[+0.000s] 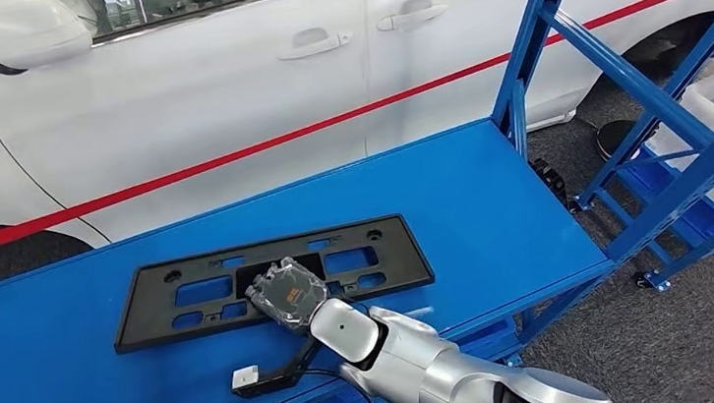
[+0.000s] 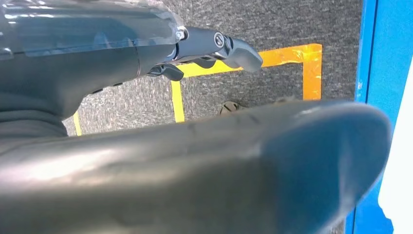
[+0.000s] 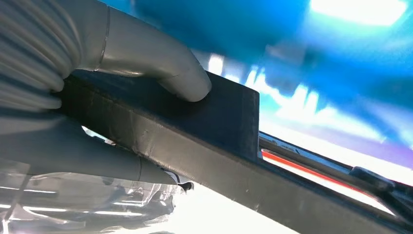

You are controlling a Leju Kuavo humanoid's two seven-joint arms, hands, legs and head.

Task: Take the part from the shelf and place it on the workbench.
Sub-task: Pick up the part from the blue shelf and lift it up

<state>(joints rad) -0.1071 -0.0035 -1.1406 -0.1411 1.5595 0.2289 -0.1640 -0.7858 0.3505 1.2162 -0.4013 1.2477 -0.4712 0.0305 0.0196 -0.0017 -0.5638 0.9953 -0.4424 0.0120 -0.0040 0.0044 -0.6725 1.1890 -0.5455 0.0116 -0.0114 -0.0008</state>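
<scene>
Head view shows our right hand (image 1: 287, 294) on the black frame part (image 1: 271, 276) held above the blue workbench (image 1: 491, 198); thumb (image 3: 165, 66) and fingers pinch its near rail. We judge it light, stiff, best gripped mid-rail.

We see the part (image 1: 271, 277), a long black frame with cut-outs. It is held above the blue workbench (image 1: 492, 208).

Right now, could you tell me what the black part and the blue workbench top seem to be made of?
Black part: probably moulded plastic, matte, with cut-out windows and mounting holes. The right hand grips its edge. Workbench top: likely painted sheet metal, smooth with a faint sheen.
</scene>
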